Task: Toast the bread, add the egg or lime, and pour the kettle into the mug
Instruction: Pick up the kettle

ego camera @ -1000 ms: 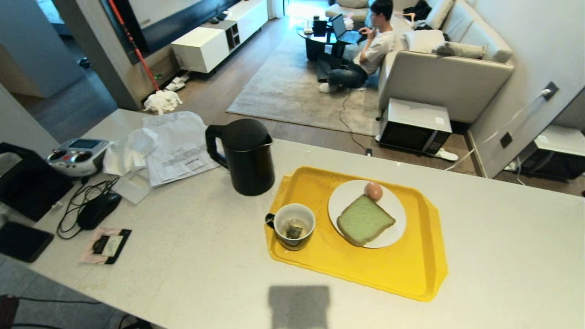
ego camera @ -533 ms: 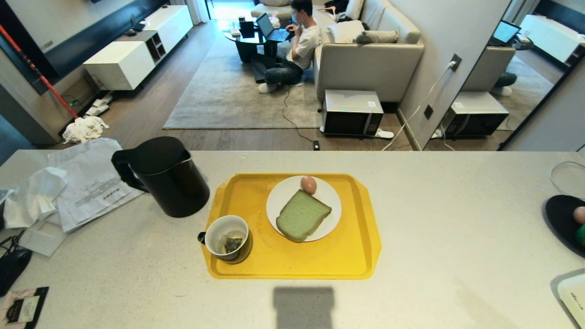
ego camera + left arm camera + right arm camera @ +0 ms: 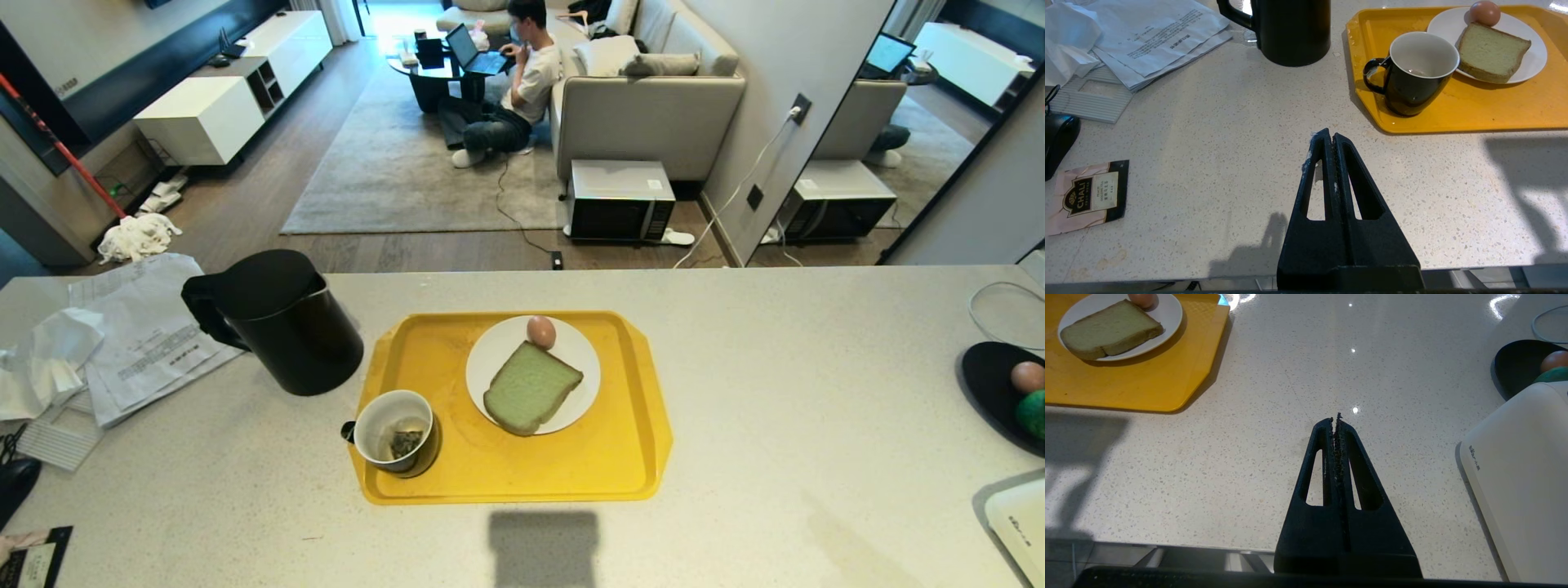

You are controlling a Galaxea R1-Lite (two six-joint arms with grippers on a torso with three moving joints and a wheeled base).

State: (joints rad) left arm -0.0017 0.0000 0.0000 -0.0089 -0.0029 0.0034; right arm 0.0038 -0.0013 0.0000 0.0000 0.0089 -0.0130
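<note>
Left tool (image 3: 1330, 136) pressed together, low over counter (image 3: 1216, 134) edge; right tool (image 3: 1336, 421) likewise, empty

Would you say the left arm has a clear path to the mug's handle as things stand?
Probably yes. The left gripper is shut over bare counter, and nothing lies between it and the mug at the tray's near corner. Its handle faces the kettle, which stands apart.

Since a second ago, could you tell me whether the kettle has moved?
No. The kettle sits just left of the tray, as before; only the camera turned.
</note>
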